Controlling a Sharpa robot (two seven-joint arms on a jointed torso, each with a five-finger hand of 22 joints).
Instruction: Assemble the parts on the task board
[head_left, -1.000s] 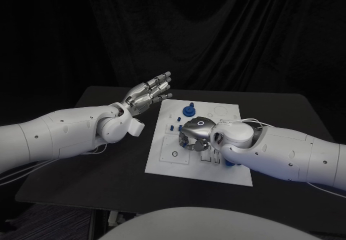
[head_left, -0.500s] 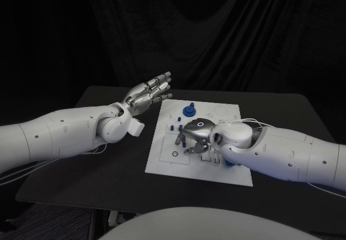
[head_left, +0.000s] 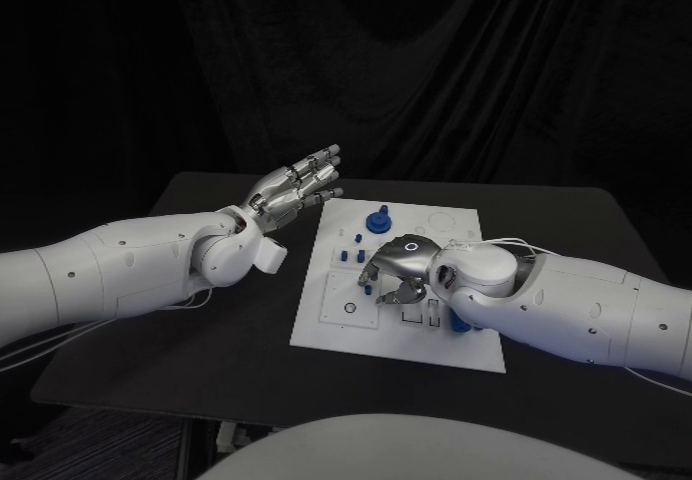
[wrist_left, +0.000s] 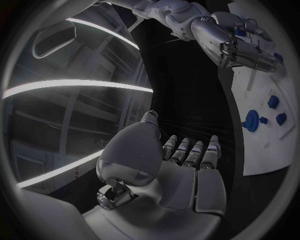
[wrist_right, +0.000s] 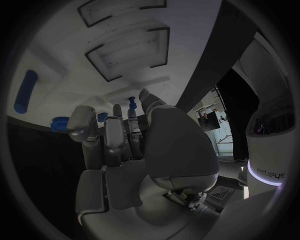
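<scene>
Black surface (head_left: 188, 330) under a dark curtain backdrop. Task board (head_left: 325, 335) at centre, white, long axis running 12 to 6, slightly skewed.

Right hand (head_left: 392, 268) over board middle, palm down, fingers curled toward the plate. Right wrist view: small blue pin (wrist_right: 132, 106) at the fingertips (wrist_right: 116, 111), standing on the plate between the open thumb and a finger; contact itself not fully clear. Right forearm lying across the board's 4 o'clock corner, covering that part of the plate.

Left hand (head_left: 299, 183) raised off the board's 10 o'clock corner, fingers (head_left: 320, 165) straight and side by side, pointing toward 1 o'clock, holding nothing. Left wrist view: same flat palm (wrist_left: 181, 170), empty.

On the board: tall blue knob part (head_left: 378, 220) near the 12 o'clock edge, upright. Small blue parts (head_left: 353, 238) at about 11 o'clock of the right hand, close beside it. Blue piece (head_left: 460, 324) partly showing under the right forearm at 5 o'clock. Round recess (head_left: 343, 312) near the 7 o'clock corner, uncovered. Rectangular recessed slots (wrist_right: 128, 52) showing in the right wrist view past the fingers, plus an elongated blue part (wrist_right: 25, 92) off to the side.

Open surface: wide bare band at 9 o'clock beneath the left arm, bare strip at 3 o'clock beyond the right forearm, narrow margin at 12 o'clock behind the board.
</scene>
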